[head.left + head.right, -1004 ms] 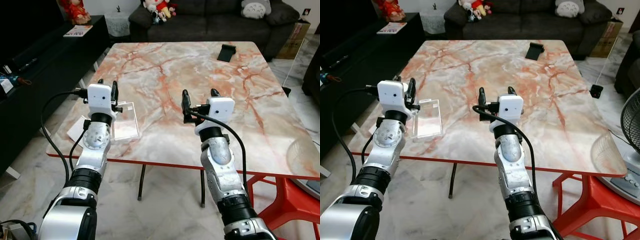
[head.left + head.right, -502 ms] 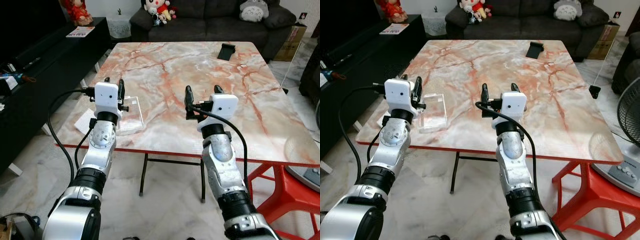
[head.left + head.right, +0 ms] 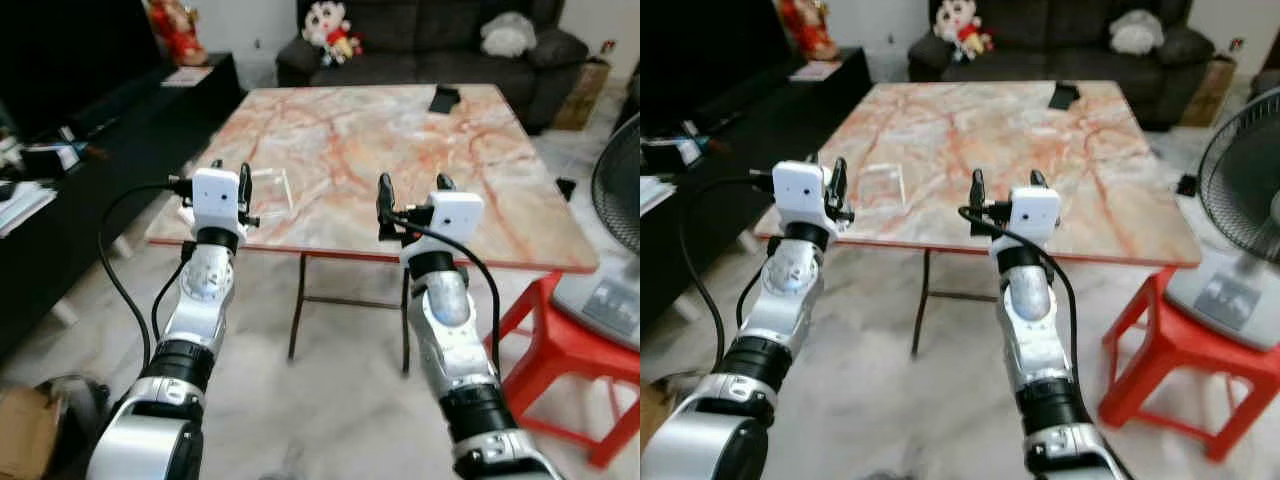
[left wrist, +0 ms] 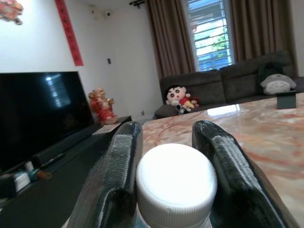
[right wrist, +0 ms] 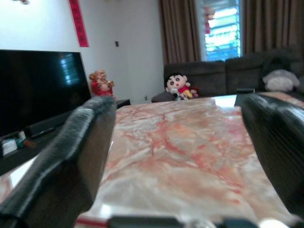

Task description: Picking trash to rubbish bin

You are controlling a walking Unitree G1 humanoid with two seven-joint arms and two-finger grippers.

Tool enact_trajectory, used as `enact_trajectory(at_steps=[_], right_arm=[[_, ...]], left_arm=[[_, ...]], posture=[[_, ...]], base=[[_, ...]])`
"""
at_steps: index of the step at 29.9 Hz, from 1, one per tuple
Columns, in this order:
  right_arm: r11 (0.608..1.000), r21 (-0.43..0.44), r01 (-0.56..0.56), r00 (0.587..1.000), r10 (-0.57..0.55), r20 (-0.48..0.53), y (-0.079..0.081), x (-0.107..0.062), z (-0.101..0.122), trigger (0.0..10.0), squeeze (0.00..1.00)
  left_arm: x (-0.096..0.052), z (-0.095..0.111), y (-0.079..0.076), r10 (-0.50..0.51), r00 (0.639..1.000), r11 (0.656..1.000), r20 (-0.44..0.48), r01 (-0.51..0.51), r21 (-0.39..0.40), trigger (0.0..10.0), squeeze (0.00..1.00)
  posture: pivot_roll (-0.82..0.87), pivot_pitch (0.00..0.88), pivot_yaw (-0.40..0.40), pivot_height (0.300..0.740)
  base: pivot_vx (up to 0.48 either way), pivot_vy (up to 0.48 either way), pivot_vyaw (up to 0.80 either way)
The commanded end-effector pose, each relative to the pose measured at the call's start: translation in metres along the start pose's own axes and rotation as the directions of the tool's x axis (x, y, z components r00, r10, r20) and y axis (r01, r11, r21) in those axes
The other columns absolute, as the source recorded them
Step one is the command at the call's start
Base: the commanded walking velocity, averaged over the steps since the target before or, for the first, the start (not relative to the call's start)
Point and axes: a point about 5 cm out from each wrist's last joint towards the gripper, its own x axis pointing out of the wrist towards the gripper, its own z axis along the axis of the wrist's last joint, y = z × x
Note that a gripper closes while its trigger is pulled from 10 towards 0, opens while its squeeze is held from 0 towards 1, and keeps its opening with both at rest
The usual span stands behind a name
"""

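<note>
Marble table (image 3: 480,150) edge ahead; left pincer (image 4: 173,156) pinching white-capped bottle (image 4: 175,183), right pincer (image 3: 412,190) spread.

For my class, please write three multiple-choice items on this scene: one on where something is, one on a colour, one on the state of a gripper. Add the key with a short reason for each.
1. Where is the small black object?
A. At the table's far edge, near the sofa
B. On the floor under the table
C. On the red stool

2. What colour is the cap between the left gripper's fingers?
A. Blue
B. White
C. Green

3. How is the right gripper?
A. Shut on a bottle
B. Shut on a cloth
C. Open and holding nothing

Key:
1 A, it lies on the marble table at the far side, before the dark sofa.
2 B, the left wrist view shows a ribbed white cap in the left gripper.
3 C, its fingers stand wide apart with the table seen between them.
</note>
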Motion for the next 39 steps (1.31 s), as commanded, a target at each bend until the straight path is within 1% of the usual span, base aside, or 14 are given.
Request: enact_trajectory(at_steps=[1, 9, 16, 17, 19, 22, 25, 26, 27, 30, 32, 36, 38, 39], right_arm=[[1.0, 0.0, 0.004, 1.0, -0.004, 0.01, 0.0, 0.002, 0.003, 10.0, 0.0], [1.0, -0.02, 0.006, 0.998, -0.007, -0.059, -0.008, -0.009, -0.014, 10.0, 0.0], [0.999, -0.033, -0.032, 0.974, 0.023, -0.227, -0.013, -0.028, -0.053, 10.0, 0.0], [0.999, -0.01, -0.03, 0.943, 0.025, -0.332, -0.015, -0.042, -0.076, 10.0, 0.0], [1.0, 0.001, -0.026, 0.927, 0.024, -0.373, -0.016, -0.048, -0.084, 10.0, 0.0], [0.999, 0.037, 0.01, 0.846, 0.011, -0.533, -0.024, -0.078, -0.116, 10.0, 0.0], [0.999, 0.037, 0.024, 0.813, 0.003, -0.583, -0.027, -0.088, -0.124, 10.0, 0.0], [0.999, 0.009, 0.039, 0.714, -0.021, -0.7, -0.036, -0.118, -0.144, 10.0, 0.0], [0.999, 0.009, 0.039, 0.714, -0.021, -0.7, -0.036, -0.118, -0.144, 10.0, 0.0], [0.998, -0.029, 0.05, 0.587, -0.053, -0.808, -0.045, -0.156, -0.161, 10.0, 0.0], [0.998, -0.029, 0.05, 0.587, -0.053, -0.808, -0.045, -0.156, -0.161, 10.0, 0.0], [0.993, -0.052, 0.107, 0.449, -0.095, -0.888, -0.052, -0.203, -0.175, 10.0, 0.0], [0.99, -0.061, 0.123, 0.398, -0.105, -0.911, -0.053, -0.22, -0.179, 10.0, 0.0], [0.99, -0.061, 0.123, 0.398, -0.105, -0.911, -0.053, -0.22, -0.179, 10.0, 0.0]], left_arm=[[0.005, 0.007, 0.003, 0.007, 1.0, 1.0, 0.022, -0.007, 0.01, 10.0, 0.0], [-0.008, -0.015, 0.011, 0.03, 0.997, 0.999, -0.068, -0.027, 0.042, 10.0, 0.0], [-0.027, -0.048, 0.017, 0.055, 0.973, 0.998, -0.225, -0.048, 0.037, 10.0, 0.0], [-0.038, -0.064, 0.016, 0.037, 0.95, 0.999, -0.309, -0.033, 0.019, 10.0, 0.0], [-0.043, -0.07, 0.016, 0.033, 0.939, 0.999, -0.343, -0.03, 0.014, 10.0, 0.0], [-0.067, -0.099, 0.017, -0.002, 0.86, 1.0, -0.51, -0.007, -0.016, 10.0, 0.0], [-0.076, -0.106, 0.017, -0.018, 0.836, 1.0, -0.549, 0.005, -0.024, 10.0, 0.0], [-0.099, -0.123, 0.019, -0.035, 0.769, 0.999, -0.639, 0.033, -0.015, 10.0, 0.0], [-0.099, -0.123, 0.019, -0.035, 0.769, 0.999, -0.639, 0.033, -0.015, 10.0, 0.0], [-0.127, -0.14, 0.022, -0.029, 0.677, 0.999, -0.735, 0.043, 0.0, 10.0, 0.0], [-0.127, -0.14, 0.022, -0.029, 0.677, 0.999, -0.735, 0.043, 0.0, 10.0, 0.0], [-0.176, -0.16, 0.027, -0.02, 0.524, 0.993, -0.852, 0.112, 0.045, 10.0, 0.0], [-0.194, -0.166, 0.029, -0.01, 0.466, 0.99, -0.885, 0.132, 0.058, 10.0, 0.0], [-0.194, -0.166, 0.029, -0.01, 0.466, 0.99, -0.885, 0.132, 0.058, 10.0, 0.0]], posture=[[-0.1, 0.0, 0.057, 0.74], [-0.1, 0.0, 0.046, 0.74], [-0.1, 0.0, 0.041, 0.74], [-0.1, 0.0, 0.038, 0.74], [-0.1, 0.0, 0.038, 0.74], [-0.09, 0.0, 0.036, 0.74], [-0.08, 0.0, 0.035, 0.74], [-0.08, 0.0, 0.036, 0.74], [-0.08, 0.0, 0.036, 0.74], [-0.08, 0.002, 0.035, 0.74], [-0.08, 0.002, 0.035, 0.74], [-0.08, 0.01, 0.039, 0.74], [-0.08, 0.01, 0.039, 0.74], [-0.08, 0.01, 0.039, 0.74]], base=[[-0.255, 0.0, 0.0], [-0.22, 0.0, 0.0], [0.0, 0.0, 0.0], [0.0, 0.0, 0.0], [0.0, 0.0, 0.0], [0.0, 0.0, 0.0], [0.0, 0.0, 0.0], [0.0, 0.0, 0.0], [0.0, 0.0, 0.0], [0.0, 0.0, 0.0], [0.0, 0.0, 0.0], [0.0, 0.0, 0.48], [0.0, 0.0, 0.78], [0.0, 0.0, 0.78]])
